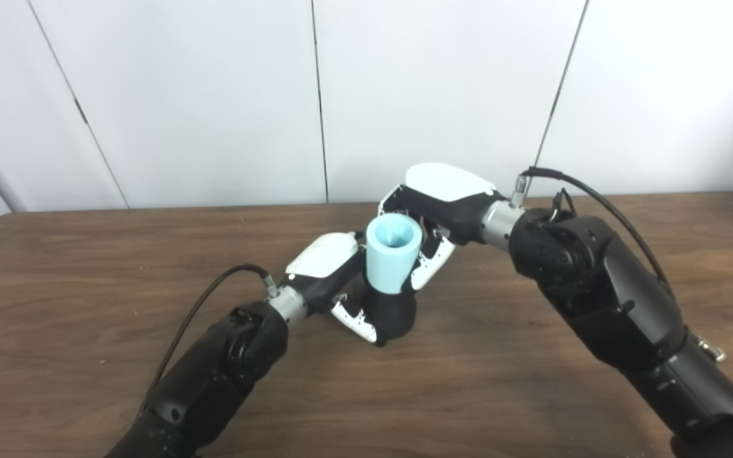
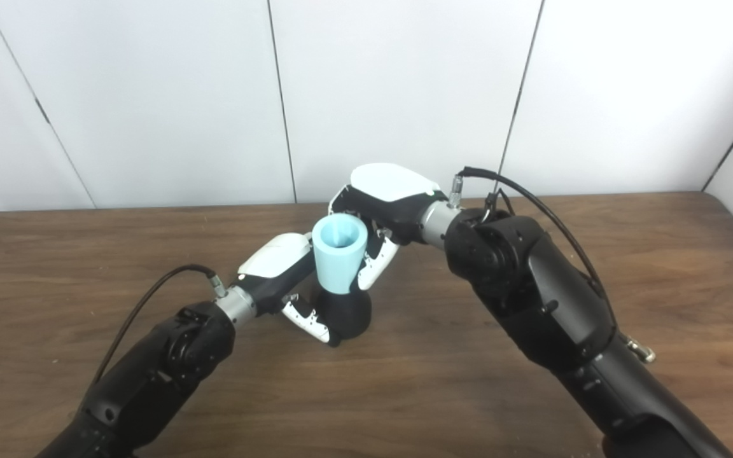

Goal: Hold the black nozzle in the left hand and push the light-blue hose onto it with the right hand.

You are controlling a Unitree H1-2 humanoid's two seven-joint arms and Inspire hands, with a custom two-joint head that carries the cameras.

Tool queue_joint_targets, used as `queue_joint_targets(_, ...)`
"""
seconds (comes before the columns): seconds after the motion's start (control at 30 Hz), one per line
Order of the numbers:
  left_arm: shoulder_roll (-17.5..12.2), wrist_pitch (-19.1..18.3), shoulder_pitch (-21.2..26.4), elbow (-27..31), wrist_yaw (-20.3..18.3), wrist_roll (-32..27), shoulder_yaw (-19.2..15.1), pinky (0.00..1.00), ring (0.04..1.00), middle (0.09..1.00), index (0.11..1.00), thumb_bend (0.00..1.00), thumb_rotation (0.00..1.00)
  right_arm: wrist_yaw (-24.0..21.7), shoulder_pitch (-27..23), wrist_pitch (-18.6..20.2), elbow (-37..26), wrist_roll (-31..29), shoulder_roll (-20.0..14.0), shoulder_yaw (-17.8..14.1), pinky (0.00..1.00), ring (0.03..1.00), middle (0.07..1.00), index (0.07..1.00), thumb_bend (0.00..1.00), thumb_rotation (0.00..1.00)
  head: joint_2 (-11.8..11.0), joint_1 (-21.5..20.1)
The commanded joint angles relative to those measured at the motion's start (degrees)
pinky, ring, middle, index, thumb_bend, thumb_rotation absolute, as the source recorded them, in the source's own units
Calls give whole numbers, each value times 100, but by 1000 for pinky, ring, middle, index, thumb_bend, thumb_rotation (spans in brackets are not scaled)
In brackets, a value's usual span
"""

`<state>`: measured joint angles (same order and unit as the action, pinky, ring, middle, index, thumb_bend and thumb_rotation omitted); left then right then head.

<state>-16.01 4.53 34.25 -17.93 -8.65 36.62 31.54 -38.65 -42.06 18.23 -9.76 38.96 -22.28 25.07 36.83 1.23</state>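
Standing near the middle of the dark brown wooden table (image 1: 86,267), somewhat closer to its far edge than its near one, the rounded black plastic nozzle (image 1: 395,315) sits upright with the light-blue cylindrical hose piece (image 1: 393,254) seated on top of it, open end up. White wall panels (image 1: 201,95) rise just behind the table's far edge, and nothing else lies close to the pair; a black cable (image 1: 201,305) loops off the left wrist and another (image 1: 595,197) off the right wrist, both clear of the work.

The left hand (image 1: 335,280) comes in from the near-left and wraps the nozzle low down, its white-tipped fingers (image 1: 357,321) curled around the nozzle's near-left side and touching it. The right hand (image 1: 436,216) reaches in from the right and grasps the hose, its fingers (image 1: 430,264) pressed on the hose's right side while the palm sits behind it toward the far edge.

The hose's mouth is hollow; looking down, its pale blue inner wall narrows to a darker spot, and what that spot is I cannot tell
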Motion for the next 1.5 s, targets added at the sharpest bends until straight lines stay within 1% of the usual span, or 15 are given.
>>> queue_joint_targets(0.0,-10,-124,-133,-150,-262,318,181,1000,589,468,494,526,0,-236,-2,129,-79,-30,-98,-6,332,447,533,536,494,0,7,2)
queue_joint_targets(0.03,-11,-121,-137,-149,-260,318,180,1000,589,468,494,526,0,-243,2,175,-174,-26,-103,-25,328,452,545,544,492,0,7,2)
queue_joint_targets(0.07,-12,-113,-143,-145,-258,316,180,1000,589,468,494,526,0,-196,9,163,-271,8,-123,-47,390,537,647,653,694,8,7,2)
queue_joint_targets(0.1,-9,-97,-144,-161,-248,313,181,1000,589,468,494,526,0,-87,22,89,-322,62,-141,-76,466,649,736,739,833,63,-7,-3)
queue_joint_targets(0.2,7,-74,-129,-216,-219,327,189,1000,589,468,494,526,0,164,39,-80,-339,177,-157,-171,528,735,812,815,921,105,-16,-3)
queue_joint_targets(0.37,14,-89,-123,-221,-213,353,196,1000,589,468,494,526,0,273,58,-50,-397,248,-145,-373,558,800,888,911,931,106,-19,1)
queue_joint_targets(0.4,13,-89,-126,-217,-213,354,196,1000,589,468,494,526,0,276,63,-35,-415,260,-142,-408,608,847,931,961,934,109,-19,1)
queue_joint_targets(0.53,14,-48,-113,-272,-210,323,193,1000,591,468,494,526,0,348,36,54,-537,417,-164,-625,758,975,995,998,970,173,-25,4)
queue_joint_targets(0.7,15,-65,-120,-247,-241,291,174,1000,591,469,493,526,0,347,10,39,-703,463,-208,-838,928,1000,1000,1000,1000,260,-22,5)
queue_joint_targets(0.87,19,-53,-118,-264,-225,305,180,1000,593,469,493,526,0,177,-39,86,-951,410,-266,-957,939,1000,1000,1000,1000,299,-18,13)
queue_joint_targets(1.07,13,-47,-105,-273,-225,321,188,1000,594,469,493,526,0,63,50,-57,-1363,-21,-282,-1076,960,1000,1000,1000,1000,323,-19,16)
queue_joint_targets(1.2,11,-4,-81,-330,-204,314,184,1000,594,470,492,526,0,6,112,-468,-1435,-734,-373,-1097,989,1000,1000,1000,1000,330,-25,0)
queue_joint_targets(1.3,17,28,-53,-384,-191,332,183,1000,594,471,492,526,0,-283,85,-1055,-1211,-1404,-585,-948,980,1000,1000,1000,1000,314,-55,4)
queue_joint_targets(1.4,12,42,-51,-387,-187,331,173,1000,594,472,491,526,0,-360,93,-1078,-1129,-1626,-607,-917,989,1000,1000,1000,1000,348,-50,3)
queue_joint_targets(1.47,7,39,-57,-378,-182,334,169,1000,594,473,490,526,0,-374,104,-1034,-1092,-1716,-601,-912,998,1000,1000,1000,932,444,-64,8)
